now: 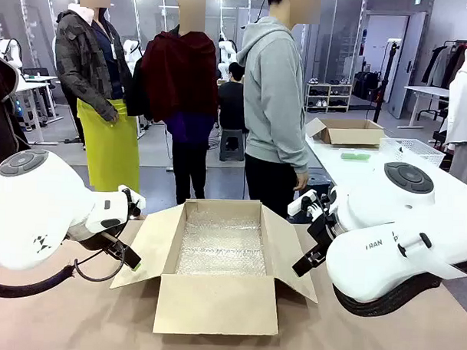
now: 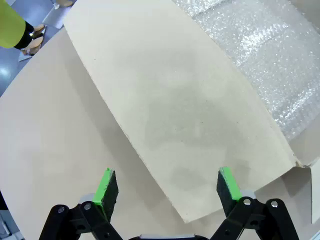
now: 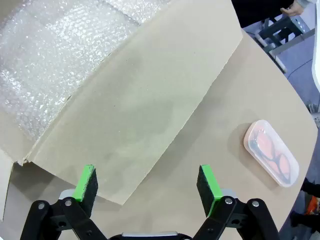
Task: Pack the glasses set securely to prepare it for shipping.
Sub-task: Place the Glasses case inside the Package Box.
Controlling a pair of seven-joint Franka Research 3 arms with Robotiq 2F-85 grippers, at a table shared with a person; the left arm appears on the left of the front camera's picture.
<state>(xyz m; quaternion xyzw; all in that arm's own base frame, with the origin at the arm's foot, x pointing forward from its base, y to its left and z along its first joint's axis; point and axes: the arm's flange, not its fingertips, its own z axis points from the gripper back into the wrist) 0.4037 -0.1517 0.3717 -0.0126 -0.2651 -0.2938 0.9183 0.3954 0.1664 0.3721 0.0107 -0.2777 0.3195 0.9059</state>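
The pale pink, round-cornered translucent plastic glasses case lay flat on the tan desk, near its edge. It sat well apart from the open brown cardboard box, beyond the box's right flap. Glasses frames showed through its lid. A sheet of clear bubble wrap lined the box floor. The right claw hung released and empty above that flap. The left claw stood equally wide, grasping nothing, over the left flap. Both flaps splayed outward, so 1 risk was a descending claw catching cardboard and shoving the box. The smooth case might also skid off the desk under a skewed pinch.
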